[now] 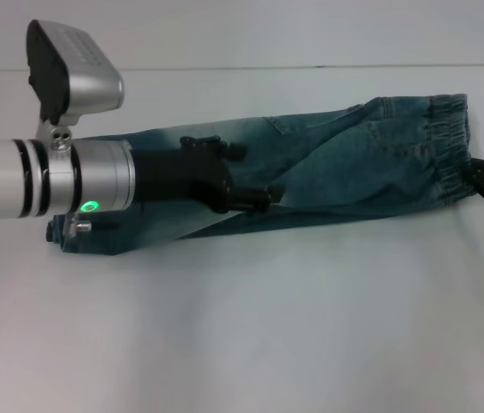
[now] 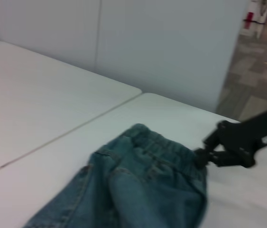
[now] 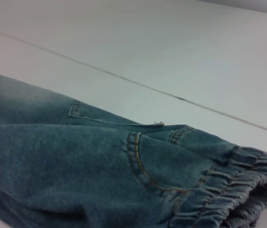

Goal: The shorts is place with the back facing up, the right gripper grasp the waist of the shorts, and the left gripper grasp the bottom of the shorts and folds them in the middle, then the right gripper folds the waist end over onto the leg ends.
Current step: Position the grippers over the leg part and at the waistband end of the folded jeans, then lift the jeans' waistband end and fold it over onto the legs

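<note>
The right gripper (image 1: 482,179) sits at the 3 o'clock edge of the head view, its fingers pressed onto the waist (image 1: 448,146) of the shorts (image 1: 327,172); the left wrist view shows the same contact, so I judge it clamped on that ruffled band. The left gripper (image 1: 254,196) hangs over the middle of the shorts, toward 9 o'clock from the waist, its tips close above or on the denim; its fingers are apart. The shorts lie as a long narrow strip across the white counter (image 1: 242,335), already doubled lengthwise, with the leg ends (image 1: 78,237) at 9 o'clock, mostly hidden under the left wrist. So the first fold looks done; the second, carrying the waist over onto the leg ends, is not yet made.
</note>
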